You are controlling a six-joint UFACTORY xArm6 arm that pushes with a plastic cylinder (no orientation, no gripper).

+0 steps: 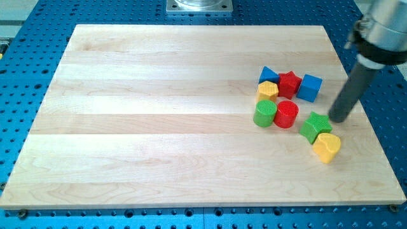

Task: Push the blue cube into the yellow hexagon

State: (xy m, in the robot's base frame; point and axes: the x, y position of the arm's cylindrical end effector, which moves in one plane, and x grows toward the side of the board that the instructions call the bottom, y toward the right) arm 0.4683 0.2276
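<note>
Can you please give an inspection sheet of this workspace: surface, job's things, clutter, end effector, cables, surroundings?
Surface: pale wooden board, flat.
Job's things: blue cube at the cluster's right end; yellow hexagon two places to the view's left, red star between them.
Clutter: blue triangle, green cylinder, red cylinder, green star, yellow heart.
End effector: my tip touches no block, right of the green star, below-right of the blue cube.
Cables: nothing seen.
Surroundings: blue perforated table, metal base at top.
</note>
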